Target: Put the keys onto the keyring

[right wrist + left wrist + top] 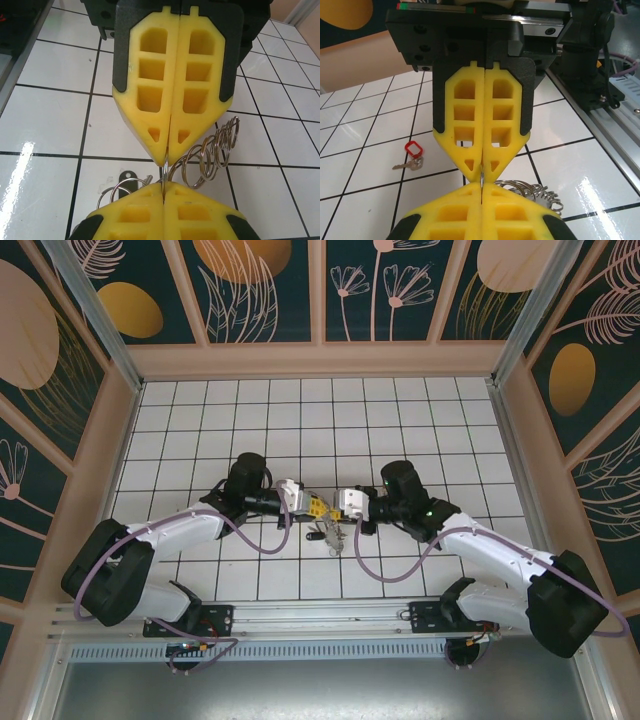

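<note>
My two grippers meet tip to tip above the middle of the tiled floor, left gripper (318, 508) and right gripper (340, 506). In the left wrist view my left gripper (483, 174) is shut on a thin silvery wire of the keyring (532, 190). The right gripper's yellow fingers (515, 215) clamp the same wire from the opposite side. The right wrist view shows my right gripper (165, 162) shut on the keyring (212, 150), whose small rings fan out to the right. A key with a red tag (413, 150) lies loose on the tiles. A dark tag (127, 181) lies under the rings.
The keyring's bundle hangs down to the tiles (330, 538) below the two grippers. A metal rail (620, 95) and the right arm's base run along the near edge. Wooden walls (320, 358) enclose the white tiled floor (300, 410).
</note>
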